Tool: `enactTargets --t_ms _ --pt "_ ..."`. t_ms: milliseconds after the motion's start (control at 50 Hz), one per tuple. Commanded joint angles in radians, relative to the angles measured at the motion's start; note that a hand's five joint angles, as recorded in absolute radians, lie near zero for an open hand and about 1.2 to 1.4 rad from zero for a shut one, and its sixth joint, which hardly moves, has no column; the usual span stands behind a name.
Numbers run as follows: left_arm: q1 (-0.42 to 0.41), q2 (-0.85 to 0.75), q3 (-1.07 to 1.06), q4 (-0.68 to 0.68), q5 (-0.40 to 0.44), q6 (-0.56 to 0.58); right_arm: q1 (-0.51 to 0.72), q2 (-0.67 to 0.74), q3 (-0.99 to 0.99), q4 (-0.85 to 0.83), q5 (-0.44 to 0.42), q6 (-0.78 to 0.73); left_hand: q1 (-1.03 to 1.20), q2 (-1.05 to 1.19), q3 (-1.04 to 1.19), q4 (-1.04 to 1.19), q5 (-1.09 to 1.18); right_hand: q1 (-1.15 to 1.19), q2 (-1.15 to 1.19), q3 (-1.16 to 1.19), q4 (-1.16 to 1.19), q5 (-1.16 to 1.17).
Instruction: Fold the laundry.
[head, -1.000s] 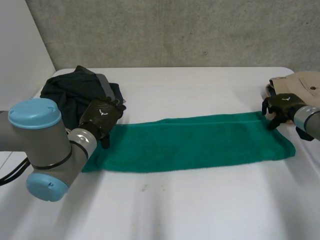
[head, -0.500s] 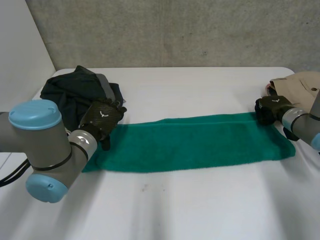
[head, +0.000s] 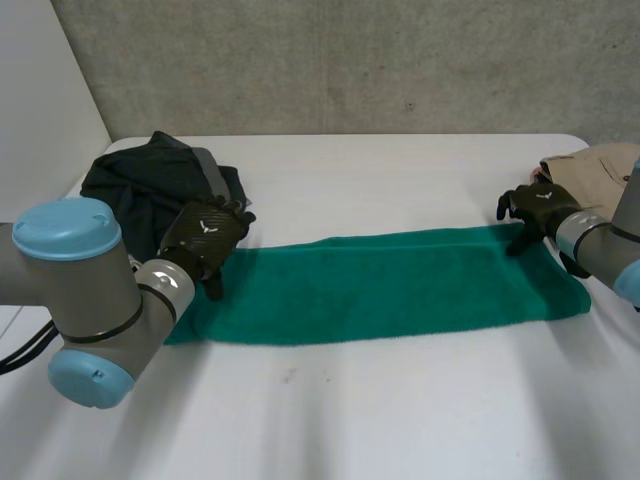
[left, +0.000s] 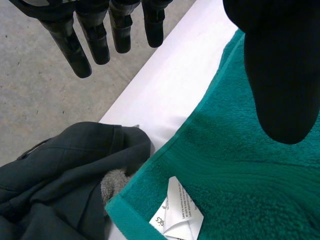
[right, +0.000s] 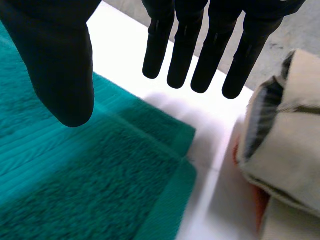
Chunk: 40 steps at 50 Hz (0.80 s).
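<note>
Green towel (head: 380, 285) is laid flat across mid-frame, left hand (head: 205, 232) and right hand (head: 537, 207) are held open over its upper corners, nothing gripped, so those corners probably get pinched next.

From my station the left arm (head: 95, 290) and right arm (head: 605, 242) read as thick grey tubes with rounded light-blue caps on the joints and a silvery ring at each wrist. The left hand (head: 205, 232) and right hand (head: 540, 205) are matte black. The left has a small pale mark on its back, slim rod-like fingers (left: 80, 47) and a broad blunt thumb (left: 280, 80).
</note>
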<state>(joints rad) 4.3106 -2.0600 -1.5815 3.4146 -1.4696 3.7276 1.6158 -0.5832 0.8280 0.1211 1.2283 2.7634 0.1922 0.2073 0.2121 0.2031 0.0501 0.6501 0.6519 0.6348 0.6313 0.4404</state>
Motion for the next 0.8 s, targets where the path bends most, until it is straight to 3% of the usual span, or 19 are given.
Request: enactTargets --t_ms 20,80,160,180,400,660,700,720,740,800 --pt "0.000 0.000 -0.002 0.000 0.000 -0.009 -0.001 0.052 -0.007 0.000 -0.001 -0.001 0.030 0.015 0.010 0.019 -0.002 0.168 0.167 0.184 0.187 0.204" --pt "0.001 -0.002 -0.002 0.000 0.000 -0.009 -0.001 0.068 -0.012 -0.006 -0.001 -0.001 0.030 0.015 0.010 0.019 -0.002 0.227 0.225 0.243 0.246 0.262" --pt "0.004 -0.002 -0.003 0.000 0.002 -0.009 -0.001 0.095 -0.041 -0.009 0.002 -0.002 0.027 0.012 0.007 0.016 -0.005 0.722 0.720 0.737 0.741 0.757" --pt "0.004 -0.002 -0.002 0.000 0.002 -0.009 -0.001 0.101 -0.055 -0.012 -0.001 -0.004 0.030 0.015 0.010 0.019 -0.002 0.746 0.744 0.761 0.765 0.781" --pt "0.004 0.006 0.002 0.000 0.000 -0.009 0.039 0.077 -0.101 -0.150 0.036 0.015 0.027 0.012 0.007 0.016 -0.005 0.746 0.744 0.761 0.765 0.781" --pt "0.006 0.017 -0.025 0.000 0.000 -0.011 0.065 0.181 -0.207 -0.170 0.098 0.008 0.018 0.003 -0.002 0.008 -0.014 0.746 0.744 0.761 0.765 0.781" --pt "0.006 0.015 -0.025 0.000 0.000 -0.011 0.065 0.181 -0.207 -0.172 0.117 0.008 0.018 0.003 -0.002 0.007 -0.014 0.190 0.188 0.205 0.208 0.225" --pt "0.006 0.015 -0.023 0.000 0.000 -0.011 0.065 0.180 -0.205 -0.172 0.137 0.007 0.015 0.000 -0.004 0.005 -0.017 -0.377 -0.379 -0.362 -0.359 -0.342" --pt "0.006 0.015 -0.023 0.000 0.002 -0.011 0.065 0.177 -0.204 -0.172 0.145 0.005 0.015 0.000 -0.004 0.005 -0.017 -0.476 -0.477 -0.460 -0.457 -0.440" --pt "0.004 0.017 -0.023 0.000 0.000 -0.011 0.064 0.145 -0.190 -0.169 0.171 -0.001 0.015 0.000 -0.004 0.005 -0.017 -0.476 -0.477 -0.460 -0.457 -0.440"
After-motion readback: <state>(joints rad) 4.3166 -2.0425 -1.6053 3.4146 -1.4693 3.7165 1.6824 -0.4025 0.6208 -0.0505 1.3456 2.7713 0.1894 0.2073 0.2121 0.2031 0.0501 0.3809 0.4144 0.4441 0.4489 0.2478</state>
